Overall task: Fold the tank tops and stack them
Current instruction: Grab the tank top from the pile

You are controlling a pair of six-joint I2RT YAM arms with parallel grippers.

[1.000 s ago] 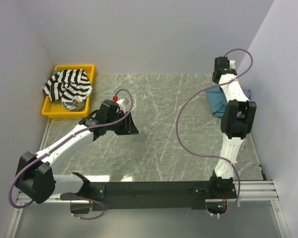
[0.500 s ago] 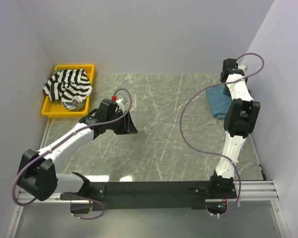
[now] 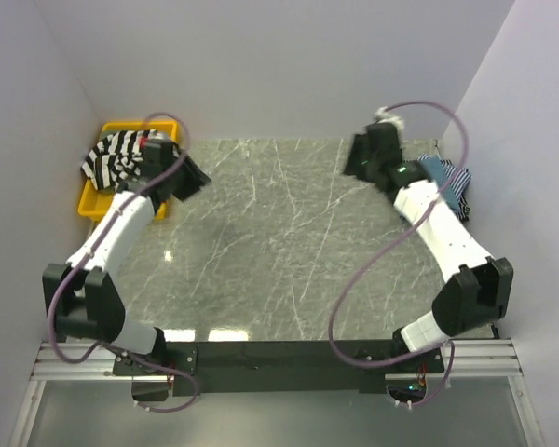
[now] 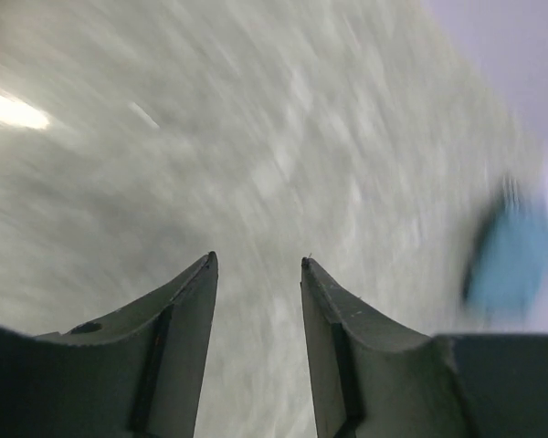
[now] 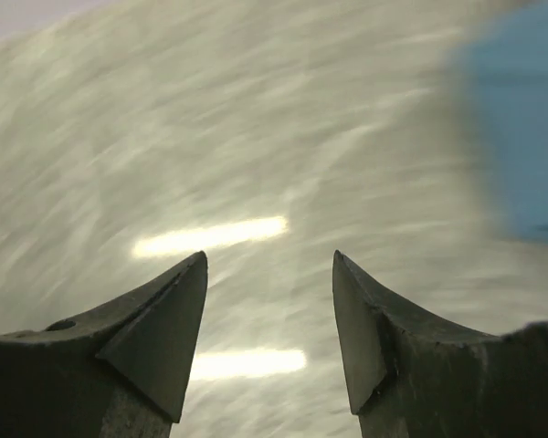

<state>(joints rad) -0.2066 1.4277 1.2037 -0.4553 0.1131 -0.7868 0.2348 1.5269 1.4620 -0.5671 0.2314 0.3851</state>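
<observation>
A bold black-and-white striped tank top (image 3: 119,155) lies crumpled in the yellow tray (image 3: 89,207) at the back left. My left gripper (image 3: 188,178) hovers just right of the tray, open and empty (image 4: 256,260). At the back right a teal-blue tank top (image 3: 435,169) lies on the table, with a thin blue-and-white striped one (image 3: 462,189) under it, both partly hidden by my right arm. My right gripper (image 3: 360,156) is left of that pile, open with nothing between its fingers (image 5: 269,257). Both wrist views are blurred; the teal top shows as a blue patch (image 4: 511,257) (image 5: 521,128).
The marble tabletop (image 3: 289,242) stretches between the two arms. Walls close in on the left, back and right. The arms' black base rail (image 3: 279,356) runs along the near edge. A purple cable (image 3: 373,270) loops off the right arm.
My right gripper opened, left the teal top and swung left toward the table's middle. My left arm swung back and left, from the table to beside the tray.
</observation>
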